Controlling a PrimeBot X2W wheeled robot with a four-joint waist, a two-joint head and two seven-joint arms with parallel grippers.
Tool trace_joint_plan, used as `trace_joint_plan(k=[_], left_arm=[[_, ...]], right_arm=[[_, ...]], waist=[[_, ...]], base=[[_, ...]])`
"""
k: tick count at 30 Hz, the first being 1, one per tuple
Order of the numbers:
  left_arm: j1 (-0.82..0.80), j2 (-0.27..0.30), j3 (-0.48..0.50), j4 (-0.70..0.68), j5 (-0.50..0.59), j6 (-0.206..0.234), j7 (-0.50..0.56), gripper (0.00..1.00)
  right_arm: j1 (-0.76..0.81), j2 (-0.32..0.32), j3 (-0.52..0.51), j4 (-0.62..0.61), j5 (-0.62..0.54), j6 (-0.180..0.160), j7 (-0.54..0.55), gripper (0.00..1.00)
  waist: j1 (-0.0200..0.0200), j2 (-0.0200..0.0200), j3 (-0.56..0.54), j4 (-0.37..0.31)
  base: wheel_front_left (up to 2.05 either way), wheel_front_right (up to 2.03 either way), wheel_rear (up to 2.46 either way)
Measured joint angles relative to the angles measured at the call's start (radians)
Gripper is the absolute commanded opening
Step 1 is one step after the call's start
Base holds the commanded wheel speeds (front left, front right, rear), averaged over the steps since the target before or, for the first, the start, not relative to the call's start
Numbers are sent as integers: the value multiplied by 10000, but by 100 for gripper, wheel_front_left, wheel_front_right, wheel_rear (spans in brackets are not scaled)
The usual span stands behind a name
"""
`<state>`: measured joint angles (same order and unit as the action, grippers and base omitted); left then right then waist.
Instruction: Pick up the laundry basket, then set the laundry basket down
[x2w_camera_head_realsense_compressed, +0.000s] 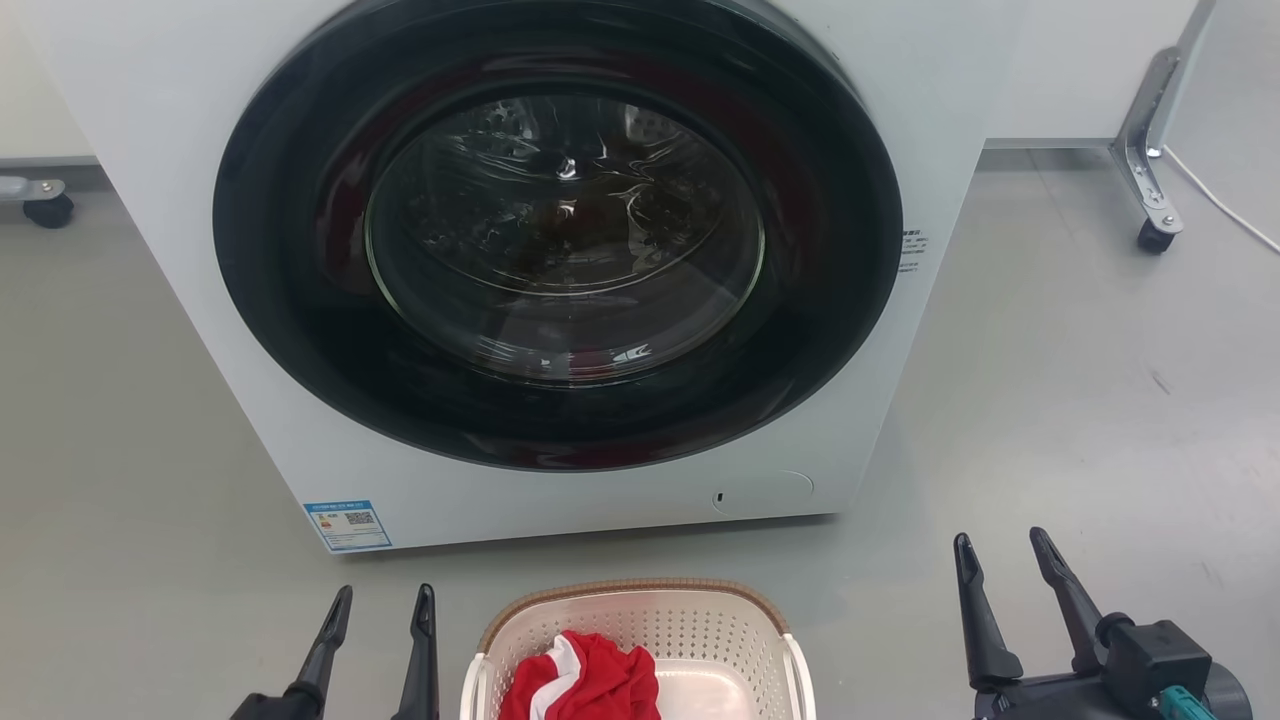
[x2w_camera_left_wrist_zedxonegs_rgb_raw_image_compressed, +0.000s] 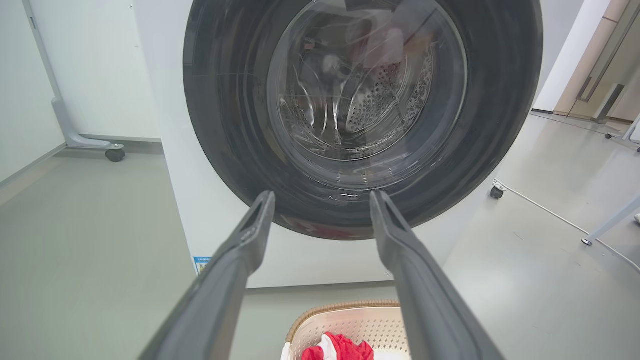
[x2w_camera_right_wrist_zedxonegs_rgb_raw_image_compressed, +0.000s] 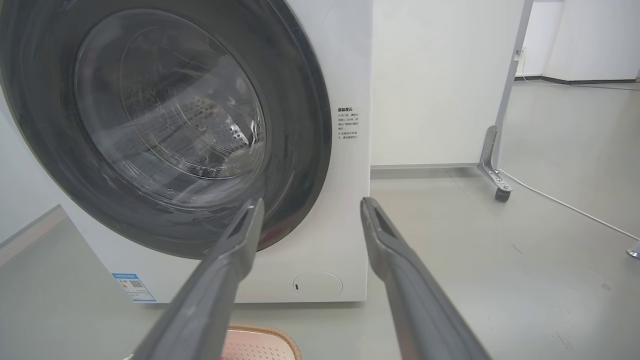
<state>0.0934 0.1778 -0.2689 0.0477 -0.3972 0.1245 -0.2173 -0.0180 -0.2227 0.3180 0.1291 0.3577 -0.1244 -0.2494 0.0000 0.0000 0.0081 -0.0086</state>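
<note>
The cream-white perforated plastic laundry basket (x2w_camera_head_realsense_compressed: 700, 630) (brown woven-look rim) sits between left gripper (x2w_camera_head_realsense_compressed: 383, 598) and right gripper (x2w_camera_head_realsense_compressed: 1001, 542), nearer the left; both jaws stand apart, empty.

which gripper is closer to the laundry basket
Left. The left gripper sits open just left of the laundry basket, not touching it; the right gripper, also open, is farther off to its right.

Laundry basket (x2w_camera_head_realsense_compressed: 700, 630): cream perforated plastic, low sheen, brown woven-look rim; the red-and-white garment (x2w_camera_head_realsense_compressed: 590, 685) in it is soft creased cloth. Washing machine (x2w_camera_head_realsense_compressed: 560, 510): smooth white cabinet, glossy dark door ring around clear reflective glass. Floor (x2w_camera_head_realsense_compressed: 1060, 400) smooth grey, faintly scuffed; left gripper (x2w_camera_head_realsense_compressed: 386, 590) and right gripper (x2w_camera_head_realsense_compressed: 1000, 537) fingers matt dark plastic.
</note>
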Motion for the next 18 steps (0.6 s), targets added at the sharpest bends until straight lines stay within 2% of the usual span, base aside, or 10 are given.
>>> trace_joint_plan(k=[7, 8, 18], left_arm=[[1, -77, 35, -27, 238, 0, 144, 100], [1, -82, 35, -35, 242, 0, 157, 0], [128, -211, 127, 412, -67, -107, 309, 0]], right_arm=[[85, 58, -115, -84, -240, -2, 17, 100], [85, 71, -130, -100, -240, -2, 19, 0], [309, 284, -280, 328, 150, 111, 153, 0]], waist=[[0, -1, 7, 20], [0, -1, 9, 25], [0, 0, 11, 30]], base=[[0, 0, 0], [0, 0, 0], [0, 0, 0]])
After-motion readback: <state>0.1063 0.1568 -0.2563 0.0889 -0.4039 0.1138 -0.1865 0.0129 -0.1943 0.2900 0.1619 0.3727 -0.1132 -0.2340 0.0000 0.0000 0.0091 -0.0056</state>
